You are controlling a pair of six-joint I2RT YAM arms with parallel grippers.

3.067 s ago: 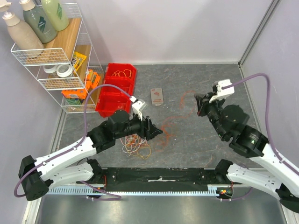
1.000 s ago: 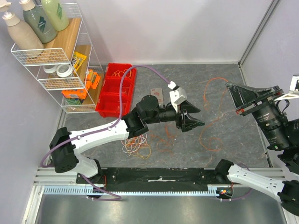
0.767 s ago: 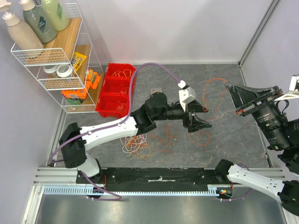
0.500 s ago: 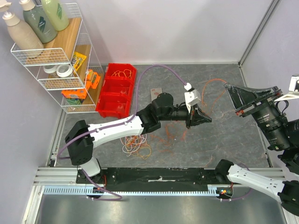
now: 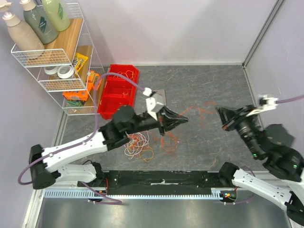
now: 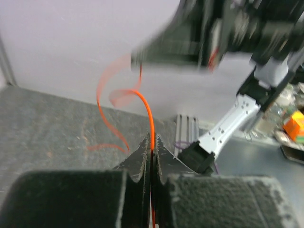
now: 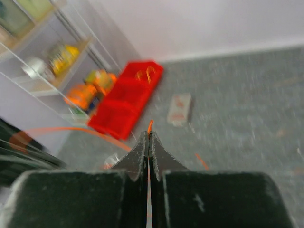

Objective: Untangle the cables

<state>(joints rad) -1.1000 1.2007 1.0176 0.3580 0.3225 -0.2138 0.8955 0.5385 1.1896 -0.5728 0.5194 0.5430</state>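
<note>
- A grey mottled table sits in a corner of pale lilac walls, with a metal rail along its near edge.
- A white wire rack stands at the far left. Its top shelf holds three pump bottles, and lower shelves hold tape rolls and bright snack packets.
- A red bin stands just beside the rack. Its far compartment holds a small orange coil; the left arm's purple hose crosses above it.
- The cables, orange and white loops, lie in a loose heap on the table near the left arm's wrist.
- One orange cable runs off the table between the two grippers, blurred in the top view.
- The left gripper has its fingers pressed together on that orange cable, which arcs up from the tips in the left wrist view.
- The right gripper is also pinched tight on it, with a short orange end poking past its tips.
- The grippers face each other over mid-table, near but apart.
- The widest bare stretch of table lies along the far wall, right of the bin.
</note>
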